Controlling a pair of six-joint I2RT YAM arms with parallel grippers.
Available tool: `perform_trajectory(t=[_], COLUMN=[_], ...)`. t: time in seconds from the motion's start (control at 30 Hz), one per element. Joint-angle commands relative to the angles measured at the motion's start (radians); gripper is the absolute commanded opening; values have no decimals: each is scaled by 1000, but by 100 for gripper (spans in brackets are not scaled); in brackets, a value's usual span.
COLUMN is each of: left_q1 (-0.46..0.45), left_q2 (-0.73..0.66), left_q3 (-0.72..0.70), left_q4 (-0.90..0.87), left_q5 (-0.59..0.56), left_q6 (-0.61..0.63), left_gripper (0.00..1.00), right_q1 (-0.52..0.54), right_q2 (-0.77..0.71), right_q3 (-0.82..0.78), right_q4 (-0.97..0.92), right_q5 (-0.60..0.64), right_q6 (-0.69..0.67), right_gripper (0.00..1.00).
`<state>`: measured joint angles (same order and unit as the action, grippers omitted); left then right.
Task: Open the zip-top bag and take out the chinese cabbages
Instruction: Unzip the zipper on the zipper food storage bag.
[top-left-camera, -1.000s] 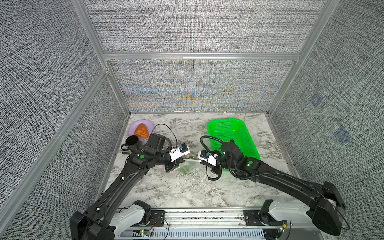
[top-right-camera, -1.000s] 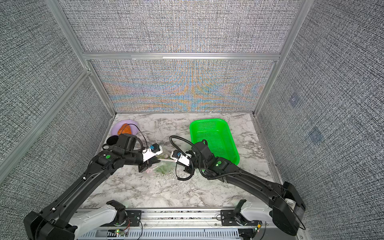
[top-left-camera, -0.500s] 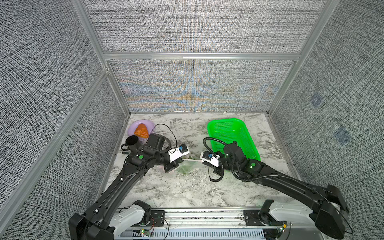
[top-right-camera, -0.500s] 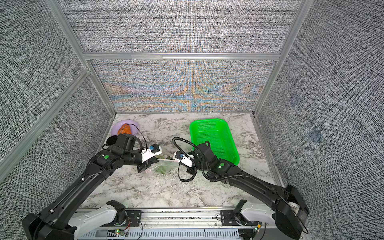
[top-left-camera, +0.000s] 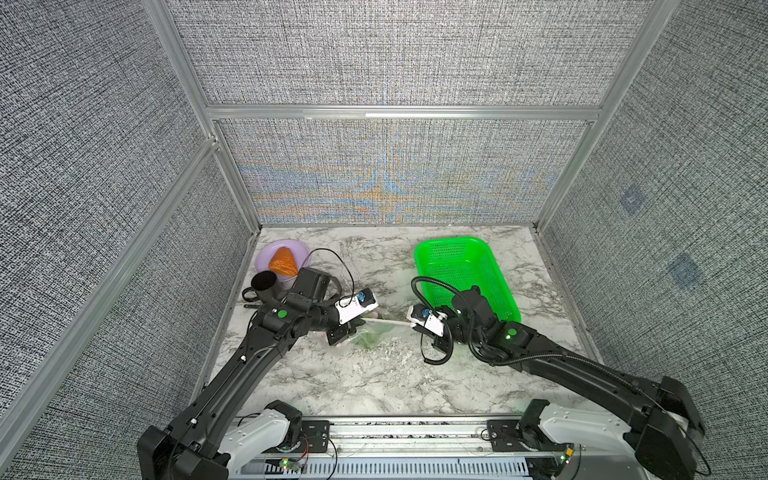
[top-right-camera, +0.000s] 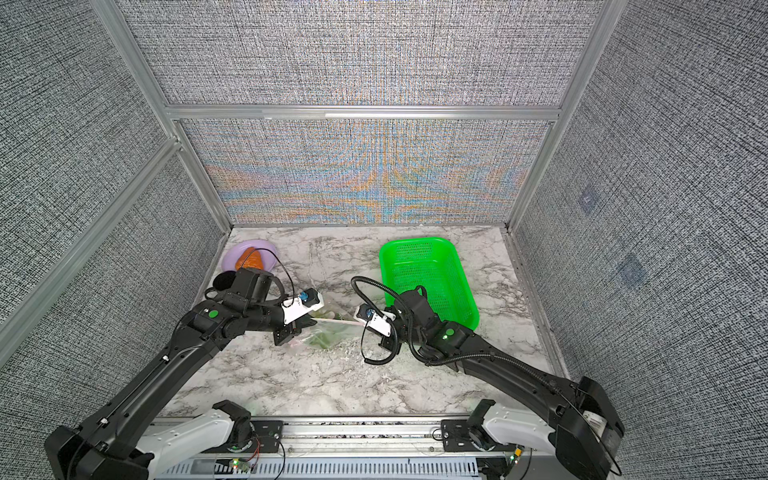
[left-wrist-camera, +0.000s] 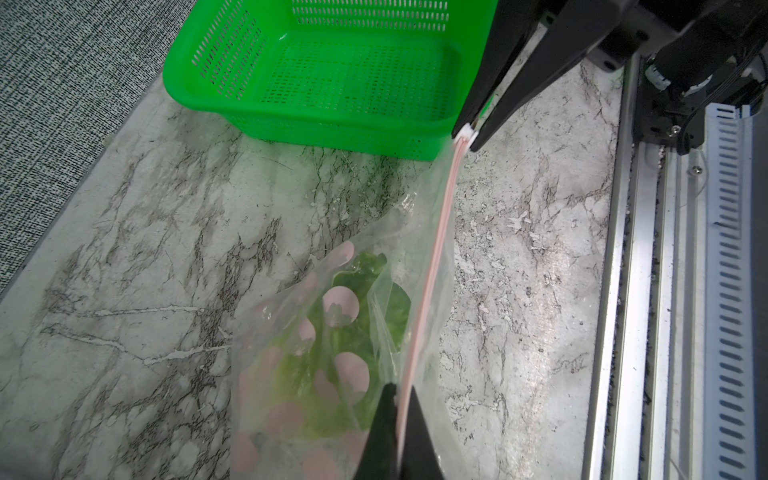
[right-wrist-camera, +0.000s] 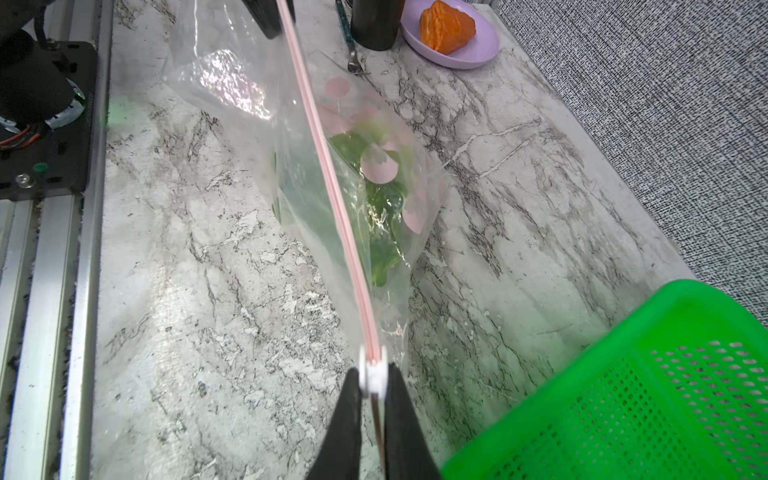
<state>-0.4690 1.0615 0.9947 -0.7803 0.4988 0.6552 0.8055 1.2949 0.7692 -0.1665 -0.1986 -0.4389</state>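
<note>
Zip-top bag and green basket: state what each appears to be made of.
Zip-top bag: thin clear plastic film, glossy; it crinkles, glints and is see-through. Green basket: apparently rigid moulded plastic, smooth and semi-gloss, with slotted walls and a perforated floor.

Black arms (top-left-camera: 232, 374) w/ green dots (top-left-camera: 282, 313), white wrist cams (top-left-camera: 353, 307), looped black cables (top-left-camera: 432, 357)

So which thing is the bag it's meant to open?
On the marble table, look just left of the green basket, near the middle. The bag is the only see-through thing: crinkly plastic with pink spots, a pink zip strip and a green cabbage inside.
</note>
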Motion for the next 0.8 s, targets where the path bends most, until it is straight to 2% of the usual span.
perform_trajectory(t=[0.0,0.77], left_q1=[3,4], left_q2=[-3,-5], left_q3=[2,6], left_q4=[-12,-33], left_q5=[-36,-85], left_q6=[11,18], left_gripper=[1,1], right_q1=[-9,-23], right_q2=[-9,-38], right_q3=[-8,-10], right_q4=[-96,-178], right_q5=[83,165], right_q6=[3,-1], right_gripper=[0,0])
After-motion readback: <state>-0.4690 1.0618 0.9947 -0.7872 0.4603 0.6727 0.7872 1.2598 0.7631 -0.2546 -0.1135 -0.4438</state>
